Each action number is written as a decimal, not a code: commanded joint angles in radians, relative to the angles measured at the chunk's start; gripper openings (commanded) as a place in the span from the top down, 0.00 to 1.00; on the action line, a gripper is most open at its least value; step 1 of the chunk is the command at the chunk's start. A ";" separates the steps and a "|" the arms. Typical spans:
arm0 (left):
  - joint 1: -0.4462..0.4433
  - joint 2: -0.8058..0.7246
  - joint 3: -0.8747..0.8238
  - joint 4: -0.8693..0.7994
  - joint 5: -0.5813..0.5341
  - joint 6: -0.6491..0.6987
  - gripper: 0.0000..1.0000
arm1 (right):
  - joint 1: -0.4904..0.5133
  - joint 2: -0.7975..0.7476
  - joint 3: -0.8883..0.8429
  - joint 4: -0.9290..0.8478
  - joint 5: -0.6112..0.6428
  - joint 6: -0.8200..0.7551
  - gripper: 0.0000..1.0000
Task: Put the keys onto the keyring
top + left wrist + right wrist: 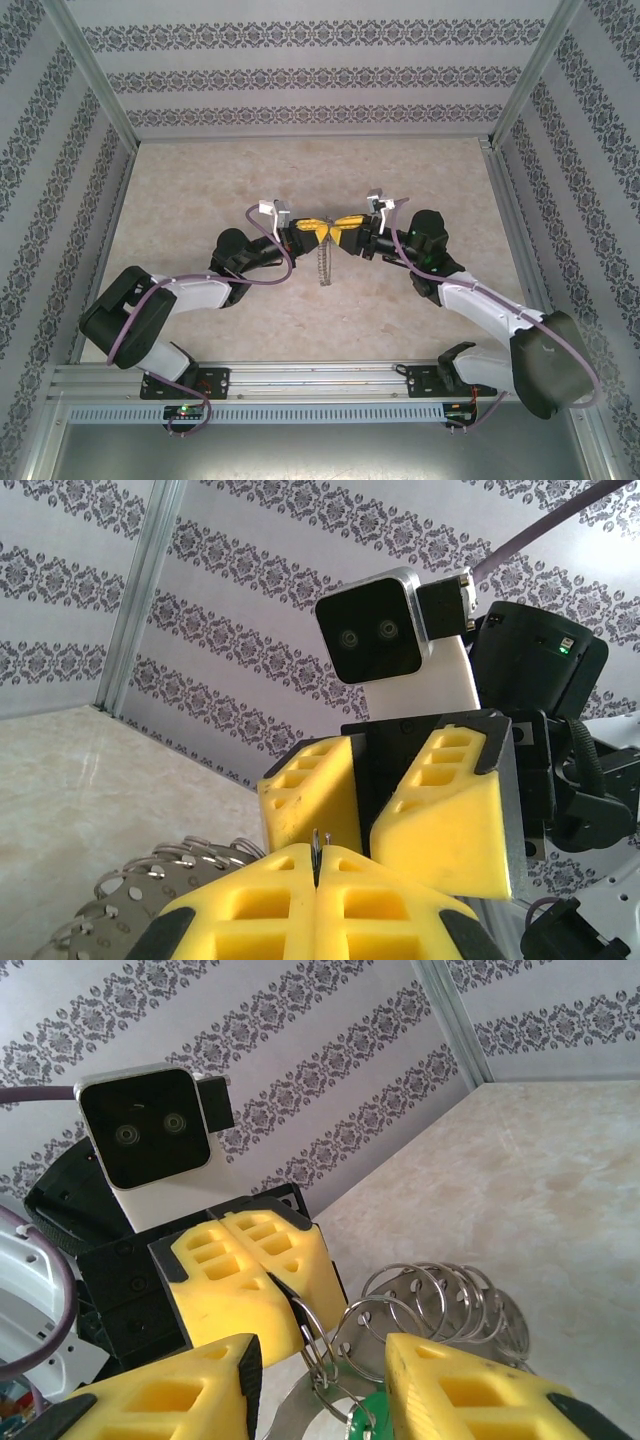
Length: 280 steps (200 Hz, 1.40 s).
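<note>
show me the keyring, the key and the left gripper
keyring [465, 1305], right wrist view, on its wire coils
key [374, 1407], right wrist view, on its green head
left gripper [288, 1298], right wrist view, between its yellow fingertips

Left arm [190, 292] and right arm [490, 305]: white links, black joints, purple cables [545, 522], yellow honeycombed jaws, white-cased wrist cameras [385, 630].

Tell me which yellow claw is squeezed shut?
The left gripper: its two yellow fingers press together on the keyring. The right gripper has a gap between its fingers.
</note>
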 commanded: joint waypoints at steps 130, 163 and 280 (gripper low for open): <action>0.008 0.012 0.041 0.122 0.019 -0.035 1.00 | -0.003 0.055 0.008 0.157 -0.058 0.064 0.99; 0.011 0.012 0.042 0.116 0.013 -0.030 1.00 | -0.006 0.052 0.014 0.133 -0.049 0.048 1.00; 0.166 -0.177 0.175 -0.521 0.174 0.153 0.58 | -0.046 0.075 0.334 -0.615 -0.026 -0.479 1.00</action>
